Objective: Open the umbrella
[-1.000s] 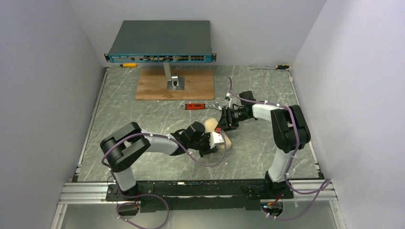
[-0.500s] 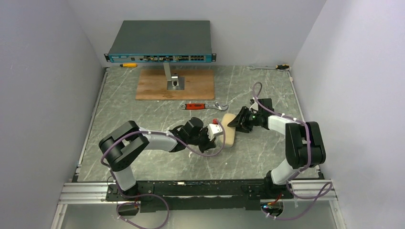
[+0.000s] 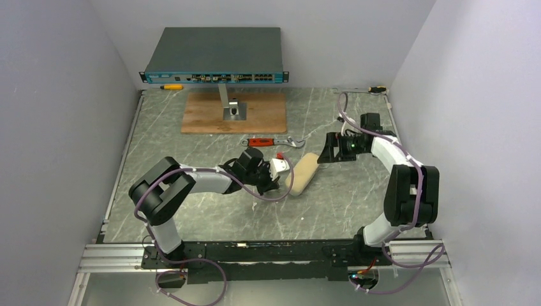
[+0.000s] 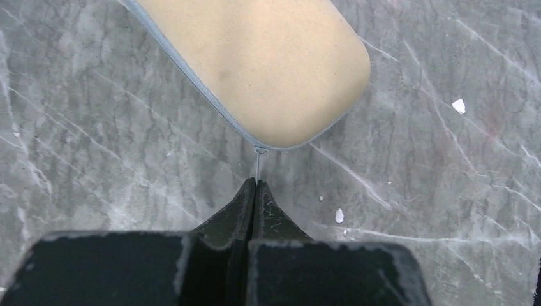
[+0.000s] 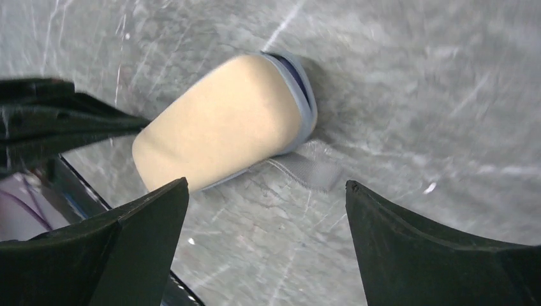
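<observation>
The umbrella itself is hidden. A tan zippered case (image 3: 303, 172) lies on the marbled table, slanting from near left to far right. In the left wrist view its rounded end (image 4: 268, 64) sits just ahead of my left gripper (image 4: 256, 181), which is shut on the thin zipper pull (image 4: 257, 162). From above, that left gripper (image 3: 285, 185) is at the case's near end. My right gripper (image 3: 328, 153) stands open beside the far end, apart from the case (image 5: 223, 127), with nothing held between its fingers (image 5: 265, 185). There the grey zip edge (image 5: 305, 95) gapes on a dark inside.
A red-handled wrench (image 3: 261, 141) lies just beyond the case. Further back are a wooden board (image 3: 255, 115) with a metal stand and a network switch (image 3: 214, 54) on top. Small tools (image 3: 171, 87) lie along the back edge. Grey walls close both sides.
The right gripper let go of the case, opened wide and drew back to the far right. The case now lies flat. The left gripper, still shut, shifted slightly left and away.
</observation>
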`<action>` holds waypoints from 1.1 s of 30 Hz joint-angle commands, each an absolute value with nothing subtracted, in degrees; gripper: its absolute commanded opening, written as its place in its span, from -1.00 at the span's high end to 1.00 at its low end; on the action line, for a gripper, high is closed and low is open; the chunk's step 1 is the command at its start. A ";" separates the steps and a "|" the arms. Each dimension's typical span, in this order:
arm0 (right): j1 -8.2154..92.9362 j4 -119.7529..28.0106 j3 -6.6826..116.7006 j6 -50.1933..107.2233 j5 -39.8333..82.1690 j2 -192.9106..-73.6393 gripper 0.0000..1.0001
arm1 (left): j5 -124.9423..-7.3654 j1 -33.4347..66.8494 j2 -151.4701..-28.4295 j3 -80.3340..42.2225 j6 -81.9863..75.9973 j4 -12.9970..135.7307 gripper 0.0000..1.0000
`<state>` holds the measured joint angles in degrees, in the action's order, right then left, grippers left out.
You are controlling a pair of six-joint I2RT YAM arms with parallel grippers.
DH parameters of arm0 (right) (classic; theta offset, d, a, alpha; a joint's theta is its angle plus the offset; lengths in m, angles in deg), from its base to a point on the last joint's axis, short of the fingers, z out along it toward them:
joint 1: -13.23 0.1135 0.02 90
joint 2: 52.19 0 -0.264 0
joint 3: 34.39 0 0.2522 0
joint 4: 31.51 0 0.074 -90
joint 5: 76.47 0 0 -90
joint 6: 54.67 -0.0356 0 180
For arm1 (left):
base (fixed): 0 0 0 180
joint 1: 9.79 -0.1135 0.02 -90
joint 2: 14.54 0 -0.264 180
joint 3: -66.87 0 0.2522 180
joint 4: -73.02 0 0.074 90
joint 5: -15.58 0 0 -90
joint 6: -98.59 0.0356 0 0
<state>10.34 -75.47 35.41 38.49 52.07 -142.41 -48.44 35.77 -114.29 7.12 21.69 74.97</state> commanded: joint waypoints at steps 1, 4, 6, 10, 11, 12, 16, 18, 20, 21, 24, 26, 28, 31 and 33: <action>11.00 -88.06 44.41 61.73 58.34 -144.35 -0.90 | -45.35 33.95 -114.72 3.93 26.61 73.78 1.00; 12.93 -91.06 51.12 65.07 59.68 -149.79 -0.92 | -45.10 33.40 -115.29 2.87 27.72 73.27 1.00; 16.28 -93.43 56.34 66.71 60.30 -153.10 -0.92 | -45.28 33.38 -115.52 2.29 28.23 72.98 1.00; 21.61 -100.42 61.94 72.64 58.65 -159.17 -0.92 | -45.11 33.32 -115.44 1.73 28.42 72.89 1.00; 22.40 -100.95 61.49 74.34 57.86 -159.69 -0.92 | -45.03 33.32 -115.33 1.68 28.59 72.66 1.00; 23.00 -100.39 60.20 75.48 56.91 -159.81 -0.92 | -45.07 33.34 -115.22 1.82 28.70 72.67 1.00; 24.39 -98.17 56.04 79.47 53.55 -160.31 -0.93 | -45.14 33.27 -114.46 2.88 29.66 72.85 1.00; 24.77 -97.21 54.79 80.64 51.71 -161.28 -0.87 | -44.89 33.34 -113.94 3.37 29.60 72.76 1.00; 24.67 -95.87 53.80 80.70 49.90 -162.14 -0.74 | -44.50 33.67 -113.05 4.30 29.51 72.79 1.00; 24.54 -95.28 53.17 80.55 49.04 -162.36 -0.68 | -44.52 34.03 -112.47 4.82 29.62 72.80 1.00; 23.93 -92.46 50.19 78.94 46.47 -161.94 -0.39 | -44.37 35.55 -110.51 6.99 30.51 72.81 1.00; 23.74 -89.79 48.27 76.95 45.19 -160.97 -0.12 | -44.23 36.72 -109.29 8.37 30.51 73.14 1.00; 23.79 -87.97 46.72 74.80 44.60 -160.08 0.23 | -44.19 38.13 -108.54 9.16 29.86 73.42 1.00; 23.71 -85.97 44.84 70.91 44.23 -158.96 0.88 | -44.79 40.82 -108.24 9.60 27.40 74.01 1.00; 23.75 -85.09 43.39 68.45 44.68 -158.09 1.00 | -45.52 42.52 -108.38 9.61 25.01 75.02 1.00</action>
<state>22.95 -92.43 48.50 72.02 54.56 -156.27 -47.74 38.54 -110.35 9.78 28.75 71.47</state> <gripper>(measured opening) 0.096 0.009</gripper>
